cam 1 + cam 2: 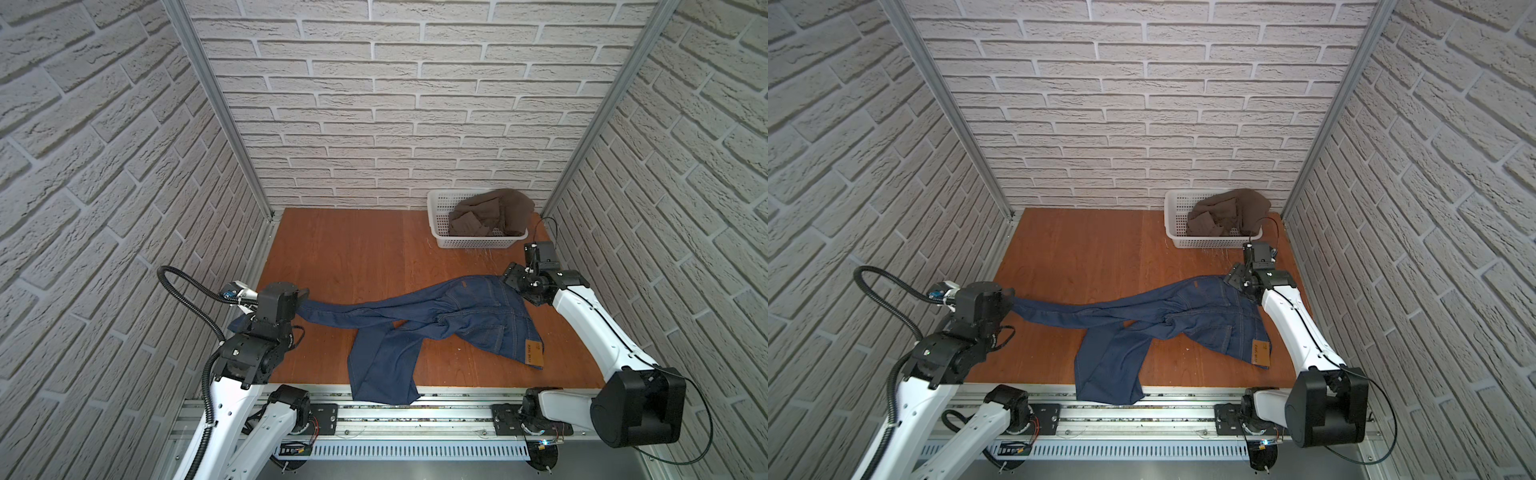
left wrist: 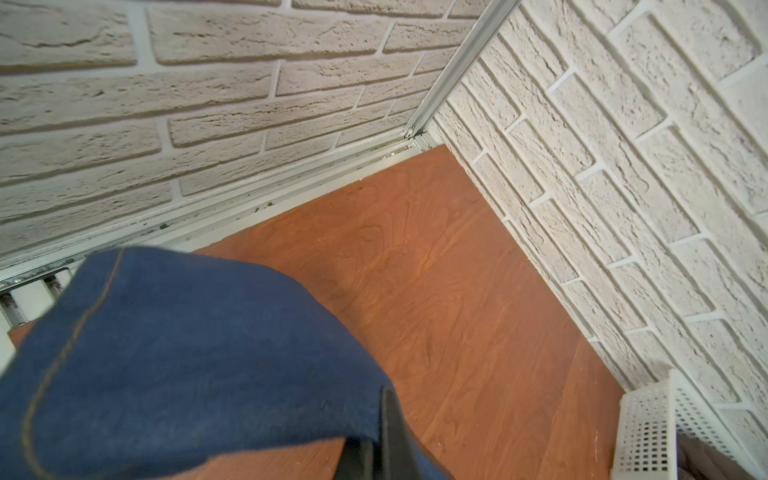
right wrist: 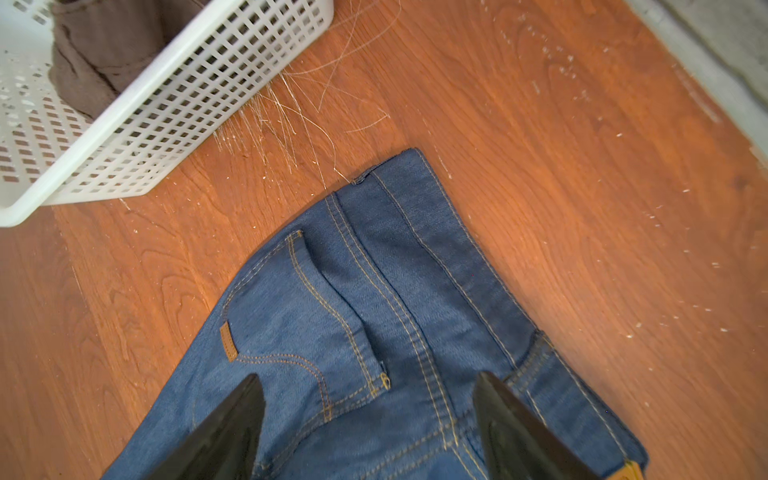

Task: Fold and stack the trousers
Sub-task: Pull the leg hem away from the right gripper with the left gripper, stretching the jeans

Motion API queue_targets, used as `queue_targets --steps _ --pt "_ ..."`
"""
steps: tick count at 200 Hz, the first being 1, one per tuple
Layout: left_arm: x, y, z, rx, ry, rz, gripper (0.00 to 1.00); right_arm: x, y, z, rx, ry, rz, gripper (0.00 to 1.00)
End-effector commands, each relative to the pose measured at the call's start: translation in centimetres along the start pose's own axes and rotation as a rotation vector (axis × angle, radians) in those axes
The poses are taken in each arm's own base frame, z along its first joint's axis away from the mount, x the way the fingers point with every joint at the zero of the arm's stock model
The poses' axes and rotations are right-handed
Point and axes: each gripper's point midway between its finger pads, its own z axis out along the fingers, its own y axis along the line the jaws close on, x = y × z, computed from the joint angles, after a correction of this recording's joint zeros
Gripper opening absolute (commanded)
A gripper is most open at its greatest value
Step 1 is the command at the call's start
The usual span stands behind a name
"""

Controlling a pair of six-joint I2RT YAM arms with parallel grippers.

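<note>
The desk (image 1: 353,249) carries one pair of trousers (image 1: 478,316), spread unfolded across its middle in both top views. The waistband lies at the right. One leg runs to the left, and the other leg reaches over the front edge onto the rail (image 1: 457,413).

One white basket (image 1: 434,224) stands at the far right corner. It contains one brown garment (image 1: 490,212), which the left wrist view cuts off.

There are two hands. The left hand (image 2: 374,453) is clamped tight on the end of the left-running leg. Denim drapes over it in the left wrist view, and its wrist housing hides it in both top views. The right hand (image 3: 368,382) is spread wide above the waistband and grips nothing. Only the right wrist view shows its two fingers (image 3: 232,428).

One tan patch (image 1: 536,351) shows on the waistband in both top views.
</note>
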Motion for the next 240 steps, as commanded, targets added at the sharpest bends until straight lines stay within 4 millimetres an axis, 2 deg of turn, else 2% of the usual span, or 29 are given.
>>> queue_targets --steps 1,26,65,103,134,196,222,240 --pt "0.4 -1.3 1.0 0.064 0.038 -0.007 0.0 -1.0 0.4 1.3 -0.048 -0.002 0.029 0.81" --pt "0.7 -0.9 1.9 0.055 0.066 -0.021 0.0 -2.1 0.1 3.2 -0.04 0.021 0.063 0.81" --pt "0.6 -0.5 2.5 0.038 0.07 -0.019 0.0 -2.7 1.9 6.5 -0.061 0.084 0.092 0.81" --pt "0.3 0.2 2.8 0.015 0.065 -0.021 0.0 -2.1 4.0 9.0 -0.051 0.146 0.065 0.8" --pt "0.1 1.0 2.9 -0.009 0.061 -0.022 0.0 -0.2 3.4 10.9 0.022 0.185 0.046 0.8" --pt "-0.9 2.0 2.5 -0.04 0.037 -0.016 0.0 2.8 1.8 12.1 0.129 0.243 -0.022 0.74" --pt "-1.1 2.5 2.3 -0.053 0.03 -0.011 0.0 3.5 1.1 12.3 0.154 0.261 -0.036 0.66" --pt "-1.3 2.8 2.1 -0.061 0.024 -0.01 0.0 3.3 1.2 12.2 0.15 0.257 -0.041 0.54"
